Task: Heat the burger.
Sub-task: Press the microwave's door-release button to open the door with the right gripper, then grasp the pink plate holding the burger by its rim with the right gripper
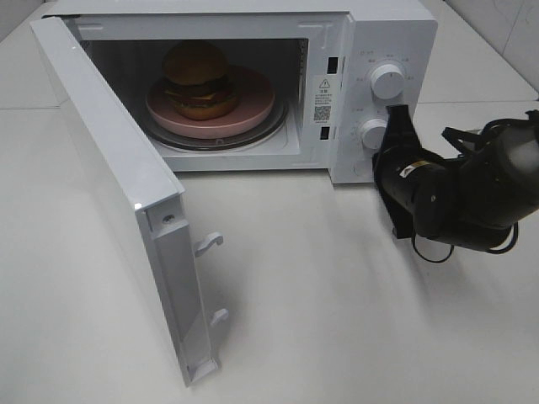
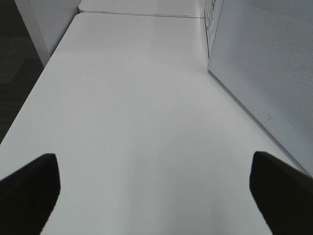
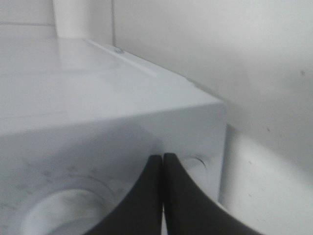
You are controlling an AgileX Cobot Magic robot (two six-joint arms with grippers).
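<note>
Swung wide, the microwave door [image 1: 109, 168] stands left of the right claw [image 1: 398, 118], whose fingers [image 3: 142, 205] are clenched together on nothing, close by the lower knob [image 1: 371, 133]. Further left of that claw, inside the microwave [image 1: 253, 13], the burger [image 1: 198, 80] sits on its pink plate [image 1: 255, 103] — while the left claw [image 2: 152, 161] hangs released, fingers wide apart, over the table [image 2: 137, 98] beside the door.

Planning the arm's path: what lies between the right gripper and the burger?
Exterior high view: the white microwave's control panel, its round lower dial and the labelled frame separate the shut black right gripper from the golden-bun burger.
</note>
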